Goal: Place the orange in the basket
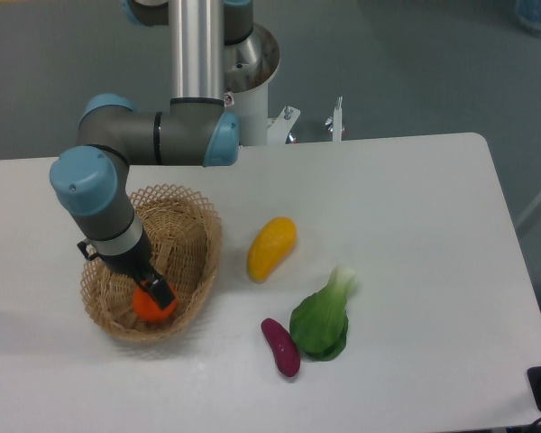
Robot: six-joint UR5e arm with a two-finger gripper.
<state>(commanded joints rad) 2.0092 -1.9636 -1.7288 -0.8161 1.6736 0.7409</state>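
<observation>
The bright orange (151, 305) is low inside the oval wicker basket (191, 242) at the left of the table. My gripper (148, 290) reaches down into the basket from above, and its dark fingers have opened and let go of the orange. Whether the fruit rests on the basket floor cannot be told. The arm's wrist hides the basket's left inner side.
A yellow-orange mango-like fruit (271, 247) lies just right of the basket. A green bok choy (324, 321) and a purple eggplant-like piece (280, 346) lie toward the front. The arm's base (243, 63) stands behind the table's far edge.
</observation>
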